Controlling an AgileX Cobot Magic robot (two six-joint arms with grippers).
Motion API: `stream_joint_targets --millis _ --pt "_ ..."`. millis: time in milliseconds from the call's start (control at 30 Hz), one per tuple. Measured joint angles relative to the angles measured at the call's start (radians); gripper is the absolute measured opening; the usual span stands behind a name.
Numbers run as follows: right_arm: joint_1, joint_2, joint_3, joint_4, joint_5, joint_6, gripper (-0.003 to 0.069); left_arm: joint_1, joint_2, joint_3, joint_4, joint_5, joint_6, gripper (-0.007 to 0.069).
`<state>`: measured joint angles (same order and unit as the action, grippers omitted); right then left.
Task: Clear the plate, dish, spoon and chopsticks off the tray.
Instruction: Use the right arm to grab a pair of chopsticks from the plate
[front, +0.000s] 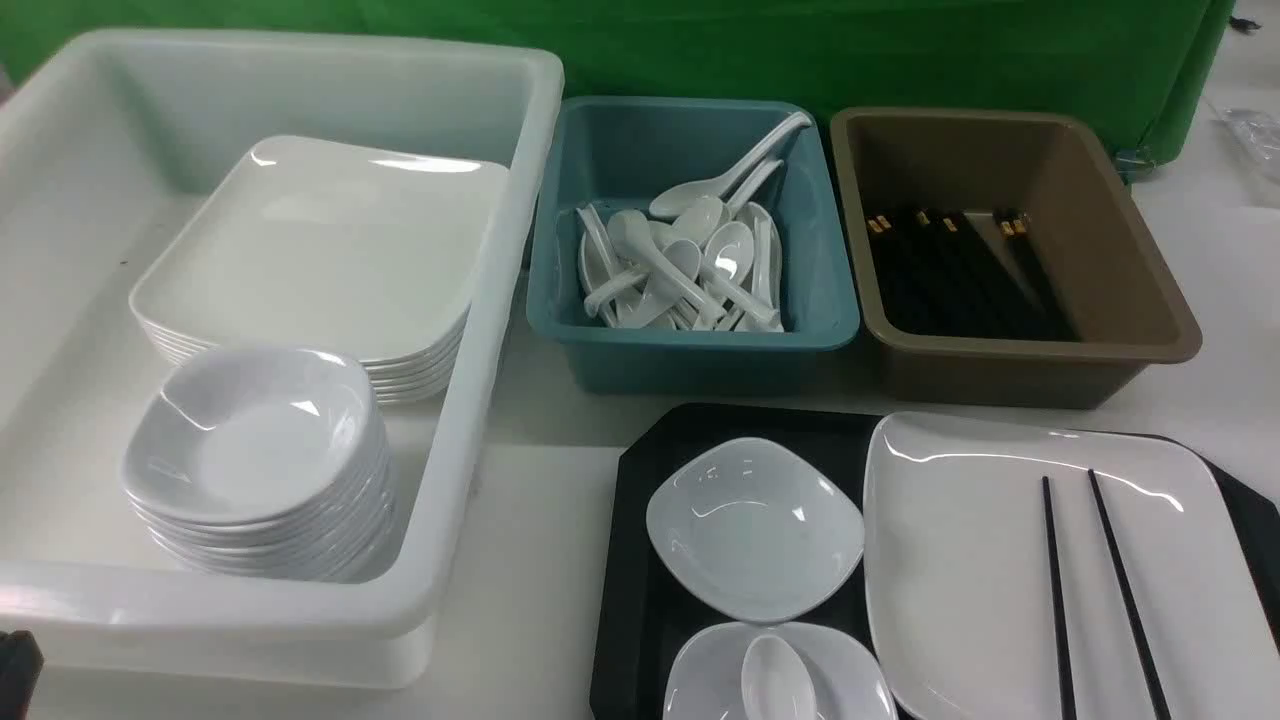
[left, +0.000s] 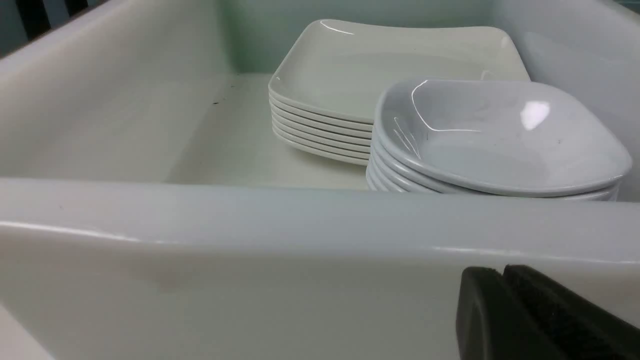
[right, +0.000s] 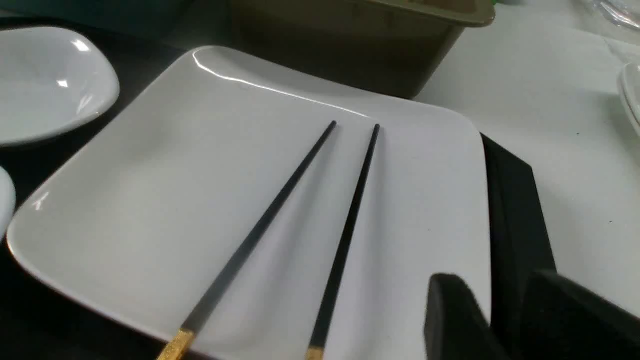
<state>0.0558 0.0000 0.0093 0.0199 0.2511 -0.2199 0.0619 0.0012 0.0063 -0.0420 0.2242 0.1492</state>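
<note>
From the front, the tray (front: 640, 560) sat on the desk (front: 540, 520) with everything on it. The plate (front: 960, 560) filled the tray's right half. The 2 chopsticks (front: 1055, 600) lay on the plate, close to parallel, their long axis running from the tray's near edge toward its far edge. On the tray's left half stood 1 dish (front: 755, 525), and nearer to us a second dish (front: 850, 680) with the spoon (front: 775, 680) resting in it. The brown tub (front: 1150, 300) stood just beyond the tray's far right corner, the white tub (front: 500, 300) well off the tray's left side.

In the left wrist view, the left claw (left: 501, 274) had its pads pressed together on nothing. It faced the white tub's near wall, well apart from the tray.

In the right wrist view, the right claw (right: 495, 285) stood with its jaws apart and empty, over the seam where the plate's right rim met the tray. The chopsticks lay just beside it, toward the tray's middle, gold ends near the claw and tips pointing away toward the brown tub.

We judged the right arm much the nearer. The claw would have to shift inward across the plate and close across the sticks' length, not along it.
</note>
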Motion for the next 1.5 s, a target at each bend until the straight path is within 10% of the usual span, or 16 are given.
stream_joint_targets --millis 533,800,1167,1500 --pt "0.0 0.0 0.0 0.0 0.0 0.0 0.0242 0.0 0.0 0.0 0.009 -0.016 -0.001 0.0017" --pt "0.0 0.0 0.0 0.0 -0.001 0.0 0.0242 0.0 0.0 0.0 -0.323 -0.314 -0.061 0.0017" --pt "0.002 0.0 0.0 0.108 -0.146 0.149 0.0242 0.0 0.0 -0.006 -0.265 -0.747 -0.48 0.0017" --pt "0.003 0.0 0.0 0.187 -0.446 0.362 0.0242 0.0 0.179 -0.496 -0.005 -0.201 -0.645 0.0017"
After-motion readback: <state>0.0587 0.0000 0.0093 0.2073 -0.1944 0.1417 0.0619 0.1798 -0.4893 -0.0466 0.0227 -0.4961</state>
